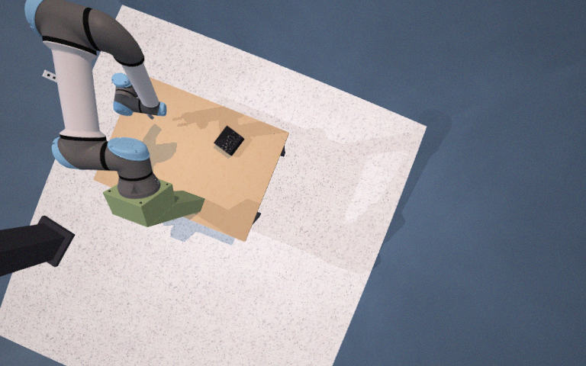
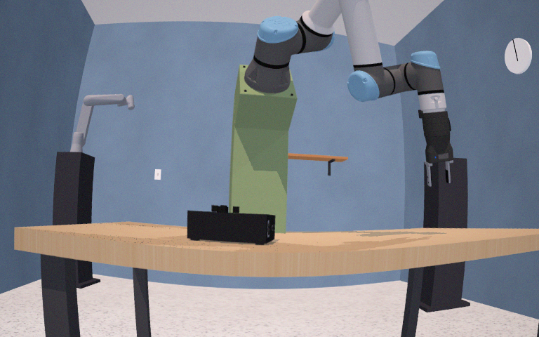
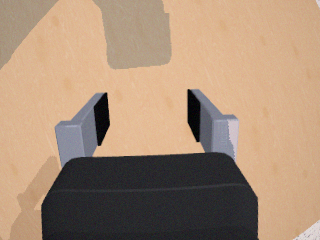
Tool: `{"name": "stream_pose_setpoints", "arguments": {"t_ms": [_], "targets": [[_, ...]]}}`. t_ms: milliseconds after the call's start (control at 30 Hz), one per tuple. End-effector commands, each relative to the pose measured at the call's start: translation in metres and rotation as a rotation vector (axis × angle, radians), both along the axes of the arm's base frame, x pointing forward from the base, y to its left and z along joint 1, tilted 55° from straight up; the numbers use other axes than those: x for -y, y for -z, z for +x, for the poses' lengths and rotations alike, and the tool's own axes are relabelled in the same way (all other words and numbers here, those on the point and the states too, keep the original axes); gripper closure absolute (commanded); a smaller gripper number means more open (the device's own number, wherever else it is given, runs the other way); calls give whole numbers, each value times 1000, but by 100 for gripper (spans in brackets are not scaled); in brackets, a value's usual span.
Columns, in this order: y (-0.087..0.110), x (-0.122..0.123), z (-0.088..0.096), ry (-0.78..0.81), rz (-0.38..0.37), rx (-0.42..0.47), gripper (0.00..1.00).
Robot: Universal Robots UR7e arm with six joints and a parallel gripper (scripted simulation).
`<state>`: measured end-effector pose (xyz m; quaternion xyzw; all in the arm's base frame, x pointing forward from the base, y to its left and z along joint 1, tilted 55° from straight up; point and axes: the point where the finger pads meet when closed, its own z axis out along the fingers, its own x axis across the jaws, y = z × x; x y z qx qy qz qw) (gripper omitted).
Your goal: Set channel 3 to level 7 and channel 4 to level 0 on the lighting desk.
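Observation:
The lighting desk (image 1: 229,139) is a small black box standing on the wooden table (image 1: 194,159). In the side view the lighting desk (image 2: 231,227) rests flat on the table top, with a few fader caps (image 2: 224,208) sticking up from its top; their levels are too small to read. My gripper (image 2: 437,173) hangs high above the table's right end, far from the desk, pointing down. In the wrist view the gripper (image 3: 147,123) is open with only bare table top between the fingers. In the overhead view the gripper is hidden under the wrist (image 1: 138,103).
The green robot pedestal (image 2: 260,159) stands just behind the desk. Black pedestals stand at the left (image 2: 73,187) and right (image 2: 445,230) of the table. A small shelf (image 2: 318,158) is on the back wall.

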<state>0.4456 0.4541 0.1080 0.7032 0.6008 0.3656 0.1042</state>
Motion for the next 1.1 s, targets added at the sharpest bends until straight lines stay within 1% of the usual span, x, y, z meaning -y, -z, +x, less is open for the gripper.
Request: {"name": "stream_pose_setpoints", "arguments": {"t_ms": [0, 167, 233, 400, 533, 567, 733, 800, 1067], "targets": [[-4, 55, 31, -23, -32, 1, 0], [-8, 112, 54, -32, -62, 8, 0], [-8, 112, 54, -32, -62, 8, 0], [-11, 172, 72, -42, -91, 22, 0], [-15, 221, 81, -49, -113, 37, 0], [-15, 221, 81, -49, -113, 37, 0], [-20, 281, 87, -56, -142, 63, 0], [-20, 281, 87, -56, -142, 63, 0], [-28, 365, 83, -61, -191, 116, 0]]}}
